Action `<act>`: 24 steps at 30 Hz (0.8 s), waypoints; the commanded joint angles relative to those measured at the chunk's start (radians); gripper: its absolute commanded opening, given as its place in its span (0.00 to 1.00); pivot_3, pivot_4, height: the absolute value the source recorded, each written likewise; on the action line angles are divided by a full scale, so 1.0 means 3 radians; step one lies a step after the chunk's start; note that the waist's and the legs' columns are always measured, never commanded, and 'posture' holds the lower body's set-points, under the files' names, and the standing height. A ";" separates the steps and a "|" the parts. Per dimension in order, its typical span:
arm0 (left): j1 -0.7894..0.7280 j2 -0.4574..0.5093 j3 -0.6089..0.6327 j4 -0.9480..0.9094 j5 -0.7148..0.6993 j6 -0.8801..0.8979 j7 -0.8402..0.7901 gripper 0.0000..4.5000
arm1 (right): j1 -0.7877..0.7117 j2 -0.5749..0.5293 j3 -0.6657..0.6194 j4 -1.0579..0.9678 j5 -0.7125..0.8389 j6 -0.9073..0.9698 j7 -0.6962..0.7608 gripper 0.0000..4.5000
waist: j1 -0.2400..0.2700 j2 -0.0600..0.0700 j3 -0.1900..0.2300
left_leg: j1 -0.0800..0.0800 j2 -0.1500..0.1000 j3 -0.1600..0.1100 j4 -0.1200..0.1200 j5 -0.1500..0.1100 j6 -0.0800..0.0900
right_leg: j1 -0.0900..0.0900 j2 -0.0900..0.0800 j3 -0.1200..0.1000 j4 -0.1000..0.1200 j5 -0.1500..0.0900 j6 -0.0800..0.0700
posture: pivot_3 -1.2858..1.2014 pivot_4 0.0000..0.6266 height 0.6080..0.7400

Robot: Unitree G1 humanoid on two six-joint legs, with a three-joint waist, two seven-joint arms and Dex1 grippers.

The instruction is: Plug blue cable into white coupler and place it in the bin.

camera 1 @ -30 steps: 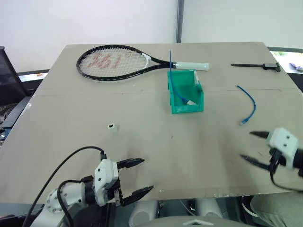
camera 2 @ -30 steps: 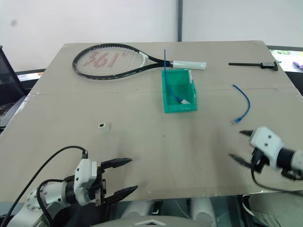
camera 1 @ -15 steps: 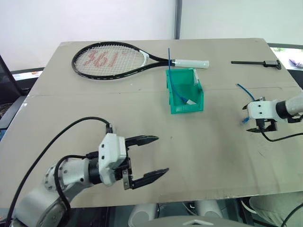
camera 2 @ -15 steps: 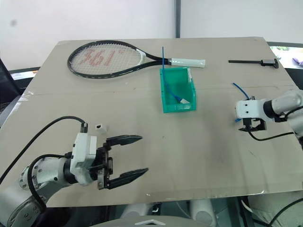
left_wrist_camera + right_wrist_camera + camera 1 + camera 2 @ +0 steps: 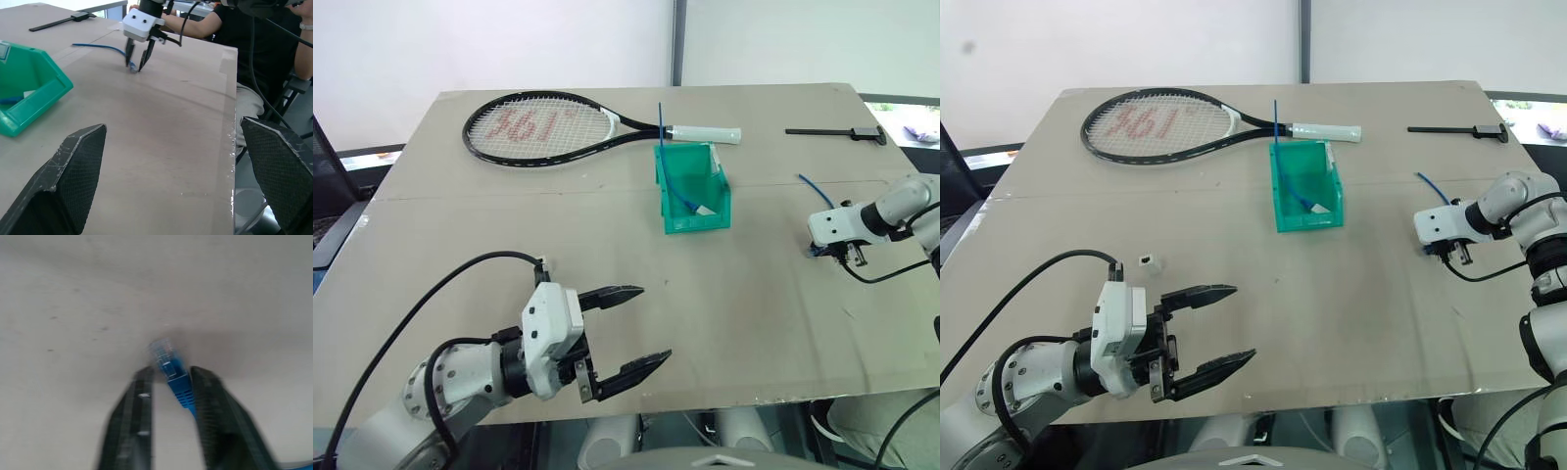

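The blue cable [image 5: 813, 183] curves across the table's right side, its clear plug [image 5: 164, 352] nearest me. My right gripper [image 5: 851, 258] points steeply down at that end, closing on the blue cable just behind the plug [image 5: 135, 66]. The white coupler [image 5: 1149, 261] lies alone on the table at the left. My left gripper [image 5: 654, 323] hovers open and level over the near left of the table, below the coupler in the eye views, with nothing between its fingers [image 5: 73, 181]. The teal bin [image 5: 697, 220] stands mid-table with its cut-away front toward me.
A tennis racket [image 5: 543, 125] lies across the back of the table. A straight blue cable [image 5: 663, 122] sticks up out of the bin. A black tool [image 5: 837, 132] rests at the back right. A person [image 5: 244, 34] sits just past the table's right edge.
My right gripper has reached forward over the cable's plug end, tipped downward and is closing on it. My left gripper has risen a little and stays open.
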 commanded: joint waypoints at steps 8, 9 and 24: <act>-0.0494 -0.0177 -0.0132 0.0906 0.0351 -0.0295 -0.0310 1.00 | 0.0570 0.0024 -0.0354 -0.2239 0.0707 0.2022 0.0709 0.02 | 0.0010 0.0013 0.0001 | -0.0011 0.0010 -0.0007 -0.0009 0.0002 -0.0005 | -0.0016 0.0011 -0.0003 0.0004 0.0001 -0.0003 | 0.52 0.24 1.00; -0.0541 -0.0196 -0.0133 0.1024 0.0385 -0.0335 -0.0356 1.00 | 0.0640 0.0031 -0.0333 -0.2592 0.0731 0.2337 0.0725 0.02 | 0.0000 0.0014 0.0002 | -0.0016 0.0011 -0.0010 -0.0009 0.0002 -0.0006 | -0.0024 0.0013 -0.0003 0.0005 0.0003 0.0000 | 0.52 0.24 1.00; -0.0671 -0.0247 -0.0205 0.1641 0.0804 -0.0794 -0.0902 1.00 | 0.0760 0.1299 0.0428 -0.3315 0.0362 0.3513 -0.0333 0.44 | 0.0018 -0.0003 -0.0007 | -0.0028 0.0005 -0.0012 -0.0005 0.0006 -0.0026 | -0.0039 0.0010 -0.0002 0.0005 0.0009 0.0009 | 0.52 0.24 1.00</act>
